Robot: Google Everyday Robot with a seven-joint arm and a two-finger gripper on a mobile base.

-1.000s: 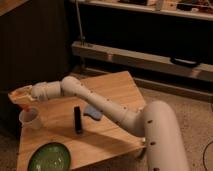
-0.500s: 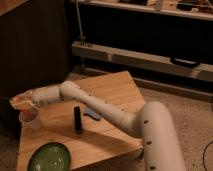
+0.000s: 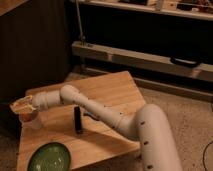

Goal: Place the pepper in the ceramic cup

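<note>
My gripper (image 3: 23,106) is at the far left of the wooden table (image 3: 112,92), right over the ceramic cup (image 3: 33,122). It is opening to let go of the pepper (image 3: 25,116), which shows as an orange-red streak between the gripper and the cup's rim. The cup is small, pale and upright near the table's left edge. The gripper partly covers it. I cannot tell whether the pepper's tip is inside the cup.
A green round bowl (image 3: 49,157) sits at the table's front left. A black upright stick (image 3: 77,120) stands mid-table, with a small grey-blue thing (image 3: 93,118) behind the arm. Dark shelving and a metal rail (image 3: 140,57) lie beyond the table.
My gripper has come down and slightly right with the pepper, from above the cup to just over its rim. The cup, bowl and stick have not moved.
</note>
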